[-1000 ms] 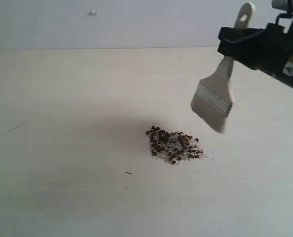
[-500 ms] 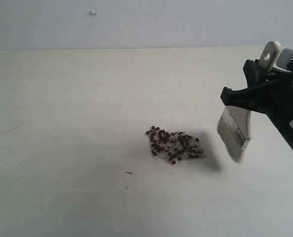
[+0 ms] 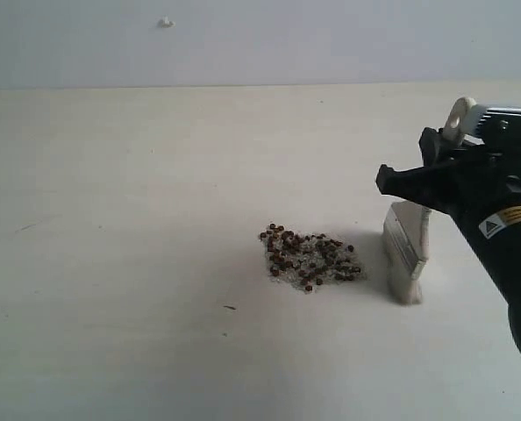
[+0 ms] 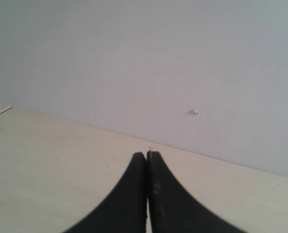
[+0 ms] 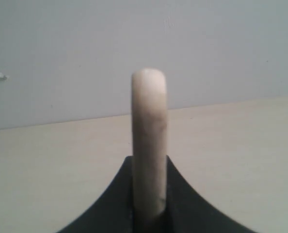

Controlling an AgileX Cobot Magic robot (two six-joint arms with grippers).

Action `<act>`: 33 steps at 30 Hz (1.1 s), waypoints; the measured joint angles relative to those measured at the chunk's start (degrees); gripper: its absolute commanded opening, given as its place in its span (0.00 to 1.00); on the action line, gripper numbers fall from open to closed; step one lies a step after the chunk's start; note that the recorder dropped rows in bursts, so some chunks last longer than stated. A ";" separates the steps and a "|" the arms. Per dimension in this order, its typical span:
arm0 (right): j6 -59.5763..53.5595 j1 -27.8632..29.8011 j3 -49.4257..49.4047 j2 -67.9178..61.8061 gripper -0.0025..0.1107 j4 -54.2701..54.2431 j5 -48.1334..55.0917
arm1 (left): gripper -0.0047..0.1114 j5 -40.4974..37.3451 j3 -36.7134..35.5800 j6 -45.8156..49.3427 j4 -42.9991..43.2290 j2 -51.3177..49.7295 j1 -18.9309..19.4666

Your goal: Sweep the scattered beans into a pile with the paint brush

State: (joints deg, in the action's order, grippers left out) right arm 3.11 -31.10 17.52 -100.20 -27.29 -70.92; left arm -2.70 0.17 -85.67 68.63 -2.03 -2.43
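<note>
The reddish-brown beans, mixed with white grains, lie as one compact pile mid-table. Just right of it stands the paint brush, bristles down on the table, its cream handle end poking up behind my right gripper. That gripper is shut on the handle; in the right wrist view the handle rises between the black fingers of the right gripper. My left gripper is shut and holds nothing; it shows only in the left wrist view, over bare table facing the wall.
The pale wooden table runs back to a grey wall with a small white mark. A tiny dark speck lies in front of the pile.
My right gripper has brought the brush down and to the right, from hanging tilted above the table to standing with its bristles on the surface beside the pile. The pile has not moved.
</note>
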 measured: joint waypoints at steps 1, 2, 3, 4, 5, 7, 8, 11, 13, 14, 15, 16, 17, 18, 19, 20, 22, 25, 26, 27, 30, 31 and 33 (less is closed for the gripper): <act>1.05 0.00 0.40 -0.86 0.02 0.00 -0.16 | 0.04 0.00 0.00 0.00 0.00 0.00 0.00; 2.15 0.00 0.89 -1.70 0.02 0.16 -0.28 | 0.04 0.00 0.00 0.00 0.00 0.00 0.00; 3.17 0.00 1.32 -2.32 0.02 0.45 -0.41 | 0.04 0.00 0.00 0.00 0.00 0.00 0.00; 3.96 0.00 1.61 -3.06 0.02 0.90 -0.56 | 0.04 0.00 0.00 0.00 0.00 0.00 0.00; 4.74 0.00 2.10 -3.69 0.02 1.34 -0.79 | 0.04 0.00 0.00 0.00 0.00 0.00 0.00; 6.87 0.00 2.77 -4.53 0.02 2.33 -0.93 | 0.04 0.00 0.00 0.00 0.00 0.00 0.00; 7.77 0.00 2.97 -4.82 0.02 2.69 -1.05 | 0.04 0.00 0.00 0.00 0.00 0.00 0.00; 10.41 0.00 3.45 -5.22 0.02 4.32 -0.95 | 0.04 0.00 0.00 0.00 0.00 0.00 0.00; 11.47 0.00 3.76 -5.34 0.02 5.00 -0.76 | 0.04 0.00 0.00 0.00 0.00 0.00 0.00; 11.85 0.00 3.87 -5.34 0.02 5.25 -0.62 | 0.04 0.00 0.00 0.00 0.00 0.00 0.00; 12.25 0.00 3.88 -5.34 0.02 5.36 -0.58 | 0.04 0.00 0.00 0.00 0.00 0.00 0.00; 12.77 0.00 3.95 -5.34 0.02 5.50 -0.48 | 0.04 0.00 0.00 0.00 0.00 0.00 0.00; 13.21 0.00 3.95 -5.34 0.02 5.59 -0.43 | 0.04 0.00 0.00 0.00 0.00 0.00 0.00; 13.75 0.00 3.95 -5.34 0.02 5.59 -0.34 | 0.04 0.00 0.00 0.00 0.00 0.00 0.00; 14.04 0.00 3.95 -5.34 0.02 5.59 -0.34 | 0.04 0.00 0.00 0.00 0.00 0.00 0.00; 14.27 0.00 3.95 -5.34 0.02 5.59 -0.22 | 0.04 0.00 0.00 0.00 0.00 0.00 0.00; 14.62 0.00 3.95 -5.34 0.02 5.59 -0.22 | 0.04 0.00 0.00 0.00 0.00 0.00 0.00; 14.74 0.00 3.95 -5.34 0.02 5.59 -0.22 | 0.04 0.00 0.00 0.00 0.00 0.00 0.00; 14.74 0.00 3.95 -5.34 0.02 5.59 -0.22 | 0.04 0.00 0.00 0.00 0.00 0.00 0.00; 14.74 0.00 3.95 -5.34 0.02 5.59 -0.22 | 0.04 0.00 0.00 0.00 0.00 0.00 0.00; 14.53 0.00 3.95 -5.34 0.02 5.59 -0.22 | 0.04 0.00 0.00 0.00 0.00 0.00 0.00; 14.27 0.00 3.95 -5.34 0.02 5.59 -0.22 | 0.04 0.00 0.00 0.00 0.00 0.00 0.00; 14.14 0.00 3.95 -5.34 0.02 5.59 -0.22 | 0.04 0.00 0.00 0.00 0.00 0.00 0.00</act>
State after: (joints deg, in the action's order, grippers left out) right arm 17.25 -31.10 21.48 -105.54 -21.70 -71.14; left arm -2.70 0.17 -85.67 68.63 -2.03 -2.43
